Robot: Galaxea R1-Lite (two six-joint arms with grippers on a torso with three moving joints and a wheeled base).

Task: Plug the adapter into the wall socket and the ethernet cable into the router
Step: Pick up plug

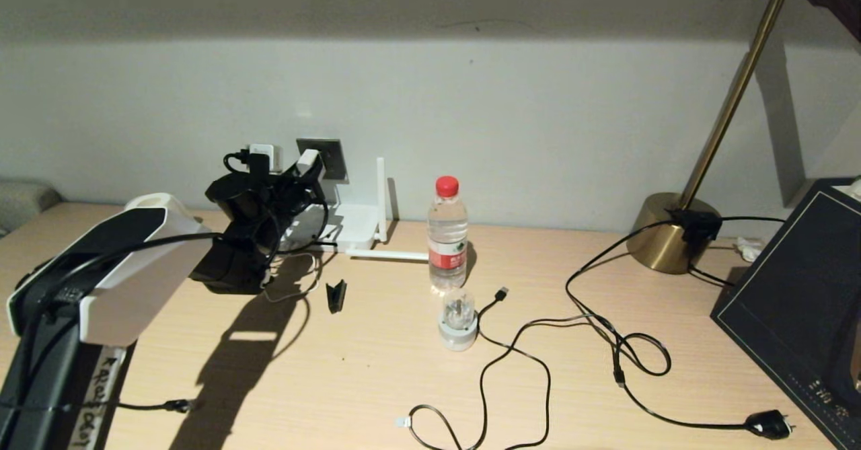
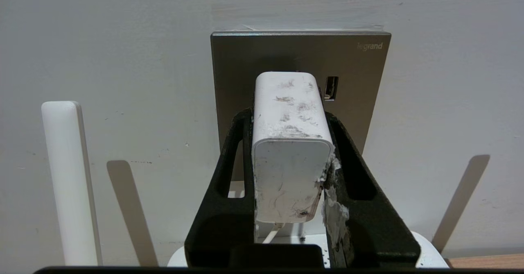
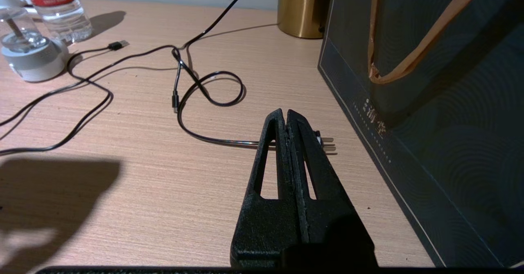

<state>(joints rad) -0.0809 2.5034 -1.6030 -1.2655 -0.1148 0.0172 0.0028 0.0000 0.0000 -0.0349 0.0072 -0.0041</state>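
My left gripper (image 2: 286, 114) is shut on the white adapter (image 2: 290, 143), one black finger on each side. It holds the block's far end up to the grey wall socket (image 2: 299, 53); I cannot tell whether the prongs are in. In the head view the left gripper (image 1: 303, 167) is at the wall socket (image 1: 326, 157), above the white router (image 1: 353, 225). The ethernet cable's clear-tipped plug (image 1: 402, 422) lies at the table's front, its black cable looping behind it. My right gripper (image 3: 285, 112) hovers shut and empty over the table.
A water bottle (image 1: 447, 235) and a round white-and-clear device stand mid-table. Black cables with a USB end (image 1: 501, 293) and a mains plug (image 1: 767, 424) sprawl to the right. A brass lamp base (image 1: 666, 238) and a dark bag (image 1: 800, 302) are far right.
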